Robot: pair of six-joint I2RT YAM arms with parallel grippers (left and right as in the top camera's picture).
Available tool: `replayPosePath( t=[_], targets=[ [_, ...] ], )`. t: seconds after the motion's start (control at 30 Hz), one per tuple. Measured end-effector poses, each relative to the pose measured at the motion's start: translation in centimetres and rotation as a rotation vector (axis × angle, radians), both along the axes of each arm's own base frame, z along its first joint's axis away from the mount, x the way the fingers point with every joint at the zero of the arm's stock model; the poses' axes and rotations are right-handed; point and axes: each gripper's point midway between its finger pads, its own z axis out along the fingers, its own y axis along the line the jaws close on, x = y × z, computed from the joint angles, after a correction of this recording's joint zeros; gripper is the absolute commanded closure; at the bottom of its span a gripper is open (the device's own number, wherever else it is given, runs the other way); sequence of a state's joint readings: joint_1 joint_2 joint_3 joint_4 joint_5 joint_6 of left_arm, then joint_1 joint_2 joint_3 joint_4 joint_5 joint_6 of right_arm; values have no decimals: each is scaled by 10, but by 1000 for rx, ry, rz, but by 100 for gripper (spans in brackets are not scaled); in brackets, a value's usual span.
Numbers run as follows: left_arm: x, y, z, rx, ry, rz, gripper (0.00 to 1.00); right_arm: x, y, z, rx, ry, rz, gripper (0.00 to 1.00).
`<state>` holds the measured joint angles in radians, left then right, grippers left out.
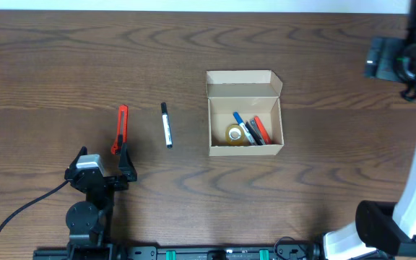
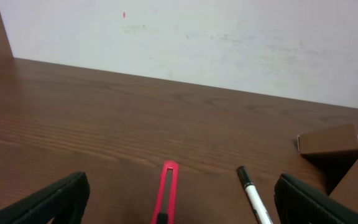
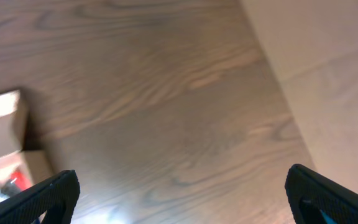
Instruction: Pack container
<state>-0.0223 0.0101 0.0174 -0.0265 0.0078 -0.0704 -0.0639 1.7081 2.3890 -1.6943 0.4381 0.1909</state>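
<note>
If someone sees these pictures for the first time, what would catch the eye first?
The open cardboard box stands out at the middle, with a tape roll and pens inside. Left of it, a red cutter and a black-and-white marker lie apart on the dark wooden table, just ahead of the open left tool.

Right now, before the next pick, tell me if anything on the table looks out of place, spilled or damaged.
Nothing spilled or damaged. The container sits upright with its flap up, tape roll and pens inside. Only the red cutter and the marker lie loose on the table, left of it, not yet packed.
</note>
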Motion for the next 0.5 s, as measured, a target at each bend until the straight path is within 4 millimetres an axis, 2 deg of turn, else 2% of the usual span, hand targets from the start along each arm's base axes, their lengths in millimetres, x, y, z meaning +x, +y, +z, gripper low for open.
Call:
replayPosePath(
  t=[0.23, 0.3, 0.5],
  targets=[
    [0, 0, 0, 0, 0, 0, 5, -28, -62, 7, -44, -13, -219, 1],
    [0, 0, 0, 0, 0, 0, 5, -35, -74, 7, -37, -17, -265, 1],
    [0, 0, 0, 0, 0, 0, 5, -43, -87, 5, -12, -26, -319, 1]
  ],
)
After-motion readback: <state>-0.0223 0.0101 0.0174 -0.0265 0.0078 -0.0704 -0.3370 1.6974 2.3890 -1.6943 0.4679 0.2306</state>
